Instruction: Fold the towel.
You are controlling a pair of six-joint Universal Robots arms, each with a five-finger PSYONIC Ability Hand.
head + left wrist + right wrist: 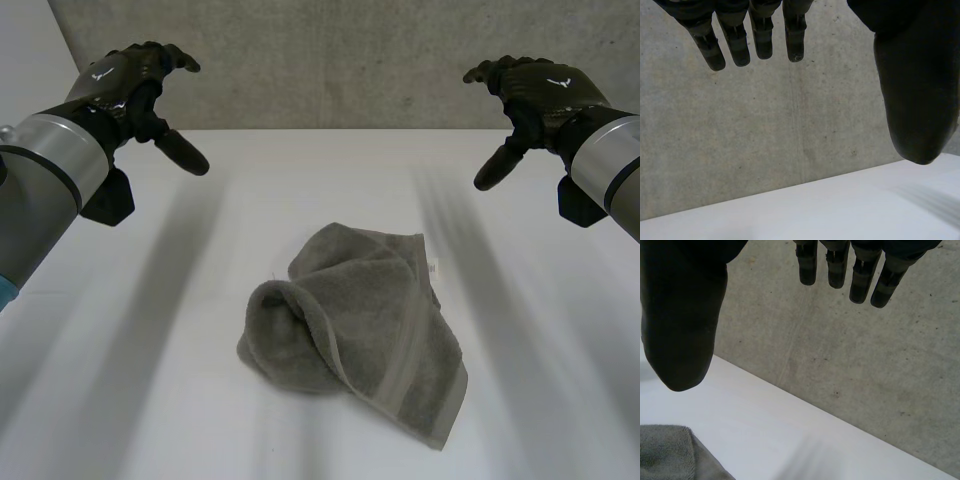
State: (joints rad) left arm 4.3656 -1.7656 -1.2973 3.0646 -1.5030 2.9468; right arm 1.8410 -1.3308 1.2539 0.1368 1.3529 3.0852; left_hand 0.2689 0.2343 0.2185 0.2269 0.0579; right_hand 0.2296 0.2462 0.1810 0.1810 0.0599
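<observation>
A grey-green towel (360, 330) lies crumpled in the middle of the white table (150, 400), one side rolled up into a hump, a striped hem running toward the front. Its corner (670, 455) lies below the thumb in the right wrist view. My left hand (125, 85) hovers high at the far left, well away from the towel, fingers (735, 40) relaxed and thumb (915, 90) apart, holding nothing. My right hand (535, 95) hovers high at the far right, equally apart from the towel, its fingers (840, 267) and thumb (682, 325) spread and empty.
A grey concrete wall (330, 60) stands right behind the table's far edge. Bare white tabletop surrounds the towel on every side.
</observation>
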